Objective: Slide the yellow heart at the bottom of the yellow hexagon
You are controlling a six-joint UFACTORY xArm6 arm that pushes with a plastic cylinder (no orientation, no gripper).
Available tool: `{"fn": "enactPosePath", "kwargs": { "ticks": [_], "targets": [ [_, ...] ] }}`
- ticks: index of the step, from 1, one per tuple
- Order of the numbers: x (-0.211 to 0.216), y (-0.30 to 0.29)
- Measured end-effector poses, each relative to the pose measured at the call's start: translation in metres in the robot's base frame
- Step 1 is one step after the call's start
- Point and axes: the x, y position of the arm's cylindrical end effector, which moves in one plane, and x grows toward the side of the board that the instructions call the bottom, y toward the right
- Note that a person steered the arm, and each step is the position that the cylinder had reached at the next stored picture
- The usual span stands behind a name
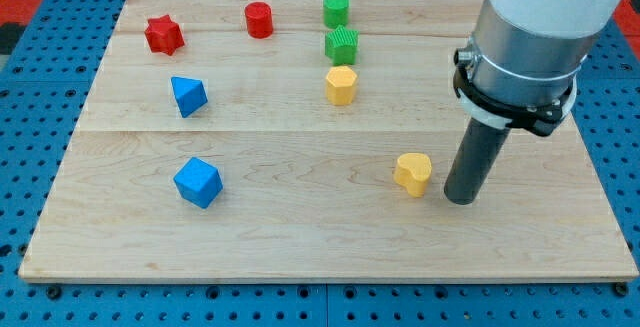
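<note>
The yellow heart (pixel 412 173) lies on the wooden board, right of centre and toward the view's bottom. The yellow hexagon (pixel 341 85) sits up and to the left of it, near the board's middle top. My tip (pixel 461 198) rests on the board just to the right of the yellow heart, a small gap away, slightly lower in the view. The rod rises from there into the large grey arm body at the view's upper right.
A green block (pixel 342 44) sits just above the yellow hexagon, and a green cylinder (pixel 336 10) above that. A red cylinder (pixel 259 19) and a red star (pixel 163 34) lie at top left. A blue block (pixel 188 95) and a blue cube (pixel 197 182) lie at left.
</note>
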Motion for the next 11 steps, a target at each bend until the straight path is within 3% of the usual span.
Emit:
{"fn": "enactPosePath", "kwargs": {
  "ticks": [3, 6, 8, 10, 11],
  "targets": [
    [-0.023, -0.010],
    [-0.002, -0.020],
    [-0.020, -0.116],
    [-0.061, -0.122],
    [-0.056, -0.112]
  ]
}}
